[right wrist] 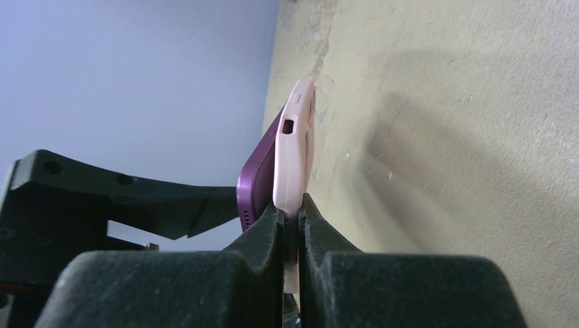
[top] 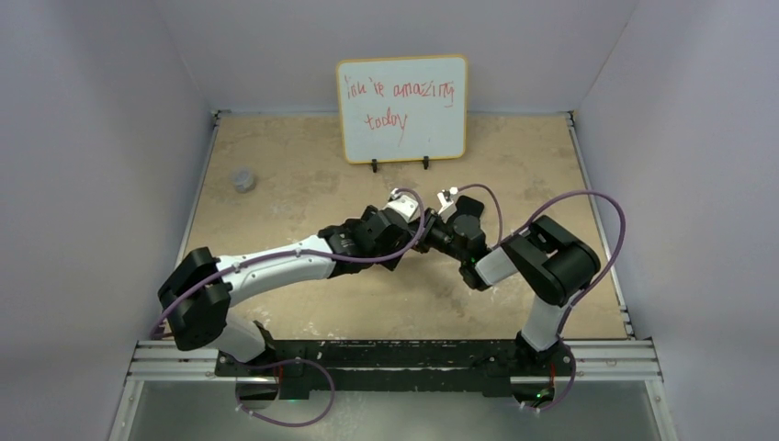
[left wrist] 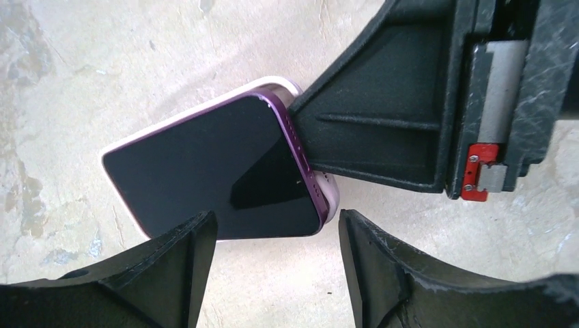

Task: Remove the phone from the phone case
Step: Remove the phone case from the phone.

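Your right gripper (right wrist: 291,217) has its fingers pinched tight on the pink case (right wrist: 295,154) edge. The purple phone (left wrist: 205,171) sits mid-table, one end lifted out of the case, with the whiteboard (top: 401,108) at 12 o'clock. Your left gripper (left wrist: 276,229) has its fingers spread at the phone's 6 o'clock edge.

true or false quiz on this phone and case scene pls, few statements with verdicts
1. The right gripper is shut on the edge of the pink case. True.
2. The left gripper is clamped on the phone. False: its jaws stand open and squeeze nothing.
3. At one end the phone stands away from the case. True.
4. The whiteboard lies flat on the table. False: it stands upright at the far edge.
5. The phone's rim is green. False: it is purple.
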Controlling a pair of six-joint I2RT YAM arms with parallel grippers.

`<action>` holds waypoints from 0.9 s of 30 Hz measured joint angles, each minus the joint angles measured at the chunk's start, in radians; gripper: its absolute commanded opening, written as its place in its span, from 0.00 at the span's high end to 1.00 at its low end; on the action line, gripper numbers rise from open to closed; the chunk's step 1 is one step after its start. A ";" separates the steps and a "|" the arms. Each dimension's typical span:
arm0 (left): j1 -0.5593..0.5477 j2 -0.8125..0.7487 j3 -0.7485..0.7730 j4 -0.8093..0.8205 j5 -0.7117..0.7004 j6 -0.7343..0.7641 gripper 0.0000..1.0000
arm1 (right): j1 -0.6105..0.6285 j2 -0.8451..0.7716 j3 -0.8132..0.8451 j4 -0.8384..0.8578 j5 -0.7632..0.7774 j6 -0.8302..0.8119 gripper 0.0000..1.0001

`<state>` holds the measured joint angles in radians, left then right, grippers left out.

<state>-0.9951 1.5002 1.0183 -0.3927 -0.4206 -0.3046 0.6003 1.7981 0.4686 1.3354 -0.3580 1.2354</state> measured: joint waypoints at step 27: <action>0.059 -0.088 -0.073 0.164 0.125 -0.046 0.31 | 0.068 -0.269 0.114 -0.642 0.214 -0.365 1.00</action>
<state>-0.9360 1.4120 0.9455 -0.2283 -0.2955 -0.3508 0.6678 1.5291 0.5831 0.6930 -0.1440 0.8700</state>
